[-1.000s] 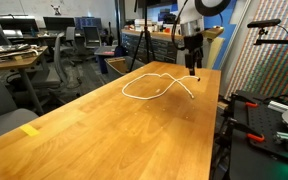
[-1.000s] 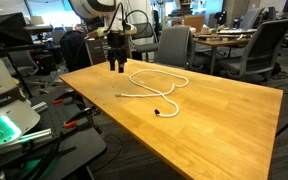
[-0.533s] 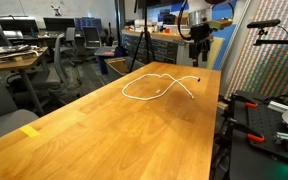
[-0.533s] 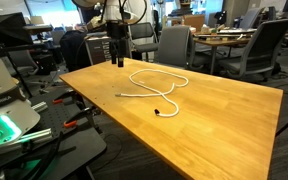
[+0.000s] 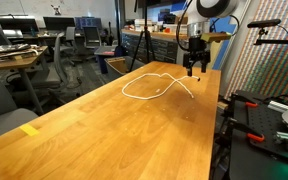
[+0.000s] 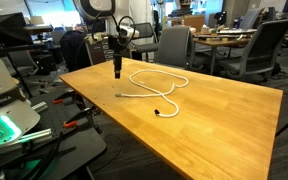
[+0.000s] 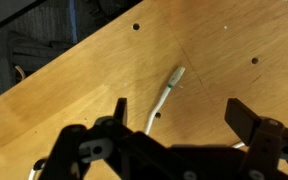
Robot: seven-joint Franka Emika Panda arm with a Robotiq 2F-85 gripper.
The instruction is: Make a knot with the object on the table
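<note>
light: even, bright overhead — soft shadows; wrist view: clear

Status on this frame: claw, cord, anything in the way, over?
Claw open, empty, hovering over one cord end. Cord lying in a loose loop on the table. No obstruction between claw and cord.

Table (image 5: 104,130) is light-brown wood with visible grain, smooth, with a soft sheen rather than real gloss. The cord (image 7: 167,92) looks like smooth white matt plastic-ish stuff. The gripper (image 7: 176,112) is matt black, plastic or metal, can't tell.
</note>
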